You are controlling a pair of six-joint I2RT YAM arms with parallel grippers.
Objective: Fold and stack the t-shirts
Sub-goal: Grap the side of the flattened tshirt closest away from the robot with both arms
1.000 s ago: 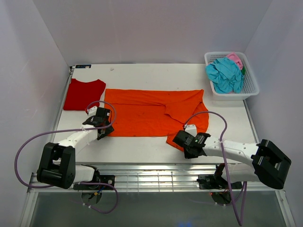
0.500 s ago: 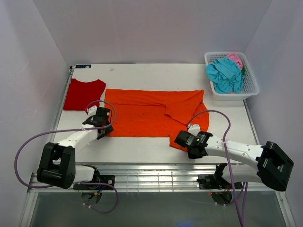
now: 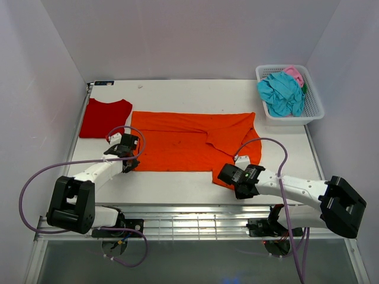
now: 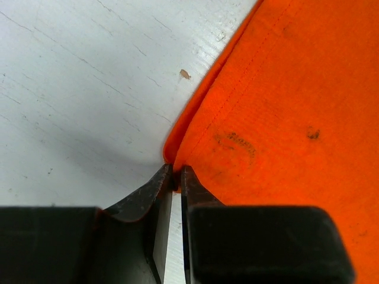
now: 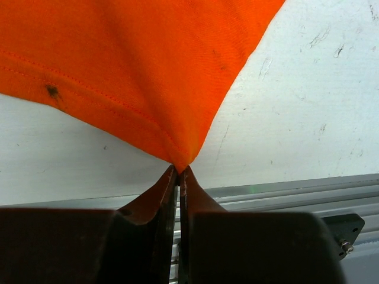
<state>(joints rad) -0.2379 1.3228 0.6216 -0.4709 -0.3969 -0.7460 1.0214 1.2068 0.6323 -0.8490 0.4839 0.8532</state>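
The bright orange t-shirt (image 3: 189,141) lies spread across the middle of the table, its right part folded over. My left gripper (image 3: 131,166) is shut on its near left corner; the wrist view shows the orange t-shirt (image 4: 284,100) pinched at my gripper (image 4: 176,177). My right gripper (image 3: 223,176) is shut on its near right corner, seen as the orange t-shirt (image 5: 136,65) in my gripper (image 5: 178,171). The deep red t-shirt (image 3: 105,117) lies folded at the far left. Teal (image 3: 281,93) and pink (image 3: 294,74) t-shirts are bunched in the basket.
The white lattice basket (image 3: 312,109) stands at the back right corner. The table's metal front rail (image 3: 195,210) runs just below both grippers and shows in the right wrist view (image 5: 296,192). White walls close in the table at left, back and right.
My right gripper has drawn the orange shirt's near right corner slightly right and toward the front edge. My left gripper has stayed on the left corner.
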